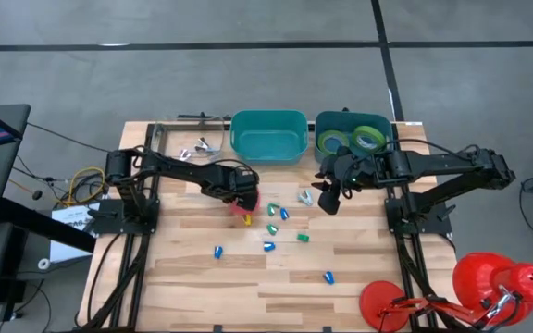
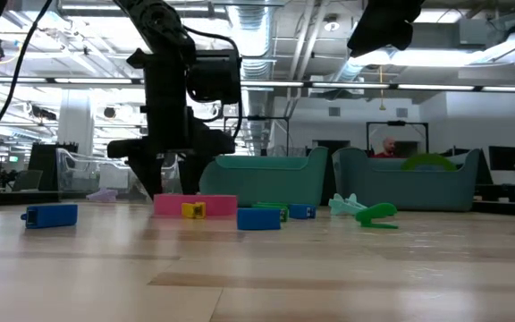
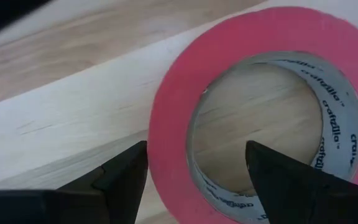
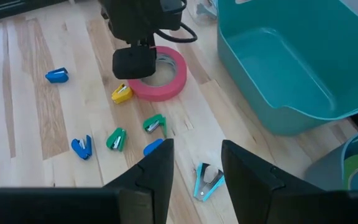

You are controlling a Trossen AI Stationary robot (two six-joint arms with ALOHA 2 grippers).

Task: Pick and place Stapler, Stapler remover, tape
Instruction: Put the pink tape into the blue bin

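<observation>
Left gripper (image 3: 194, 177) hangs over the pink tape roll (image 3: 253, 81), fingers spread, one outside the rim and one over the hollow centre, nothing grasped yet. The pick is on; next, probably, drop and pinch that wall. Right gripper (image 4: 196, 163) waits part-open and empty above the small staplers (image 4: 115, 139).

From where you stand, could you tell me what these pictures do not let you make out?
- Pink tape roll: the left wrist view's edges cut off its far side; in the high view the left gripper covers most of it.
- Green tape rolls: in the low view the bin wall hides all but a sliver.
- Right gripper: the low view's top edge cuts it off.
- Small coloured pieces: too small in the high view to tell stapler from remover.
</observation>
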